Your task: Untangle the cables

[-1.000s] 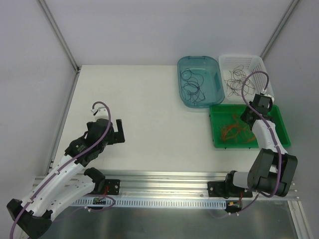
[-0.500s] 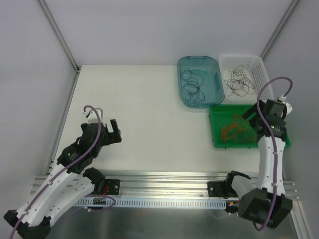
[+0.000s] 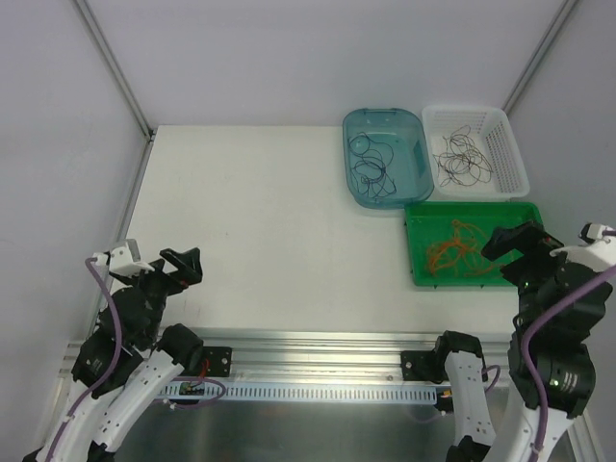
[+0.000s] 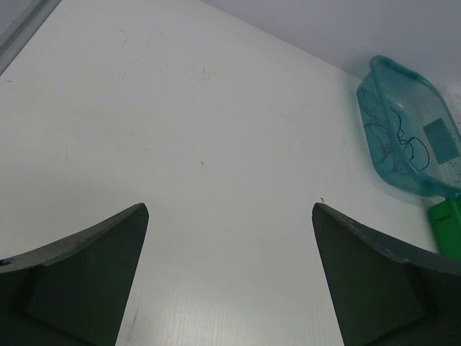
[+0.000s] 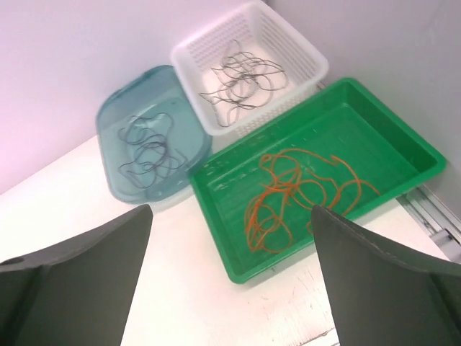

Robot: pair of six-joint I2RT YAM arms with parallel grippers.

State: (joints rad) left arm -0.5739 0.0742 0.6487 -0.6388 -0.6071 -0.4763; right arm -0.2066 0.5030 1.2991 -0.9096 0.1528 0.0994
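The cables lie sorted in three containers at the back right. Orange cables (image 3: 452, 248) (image 5: 302, 194) curl in the green tray (image 3: 472, 282) (image 5: 238, 270). Dark cables (image 3: 371, 166) (image 5: 148, 151) (image 4: 392, 137) sit in the teal tub (image 3: 383, 114), and more dark cables (image 3: 460, 159) (image 5: 241, 79) lie in the white basket (image 3: 467, 110). My left gripper (image 3: 181, 265) (image 4: 229, 205) stands open and empty over bare table at the near left. My right gripper (image 3: 517, 241) (image 5: 230, 207) is open and empty, just near of the green tray's right end.
An aluminium rail (image 3: 318, 346) with both arm bases runs along the near table edge. Slanted frame posts (image 3: 114, 67) and grey walls close in the back and sides. A tiny speck (image 4: 321, 200) lies on the white table.
Both arms have pulled back toward the near edge. The right gripper left its place above the green tray and opened; the left gripper drew back to the near left corner.
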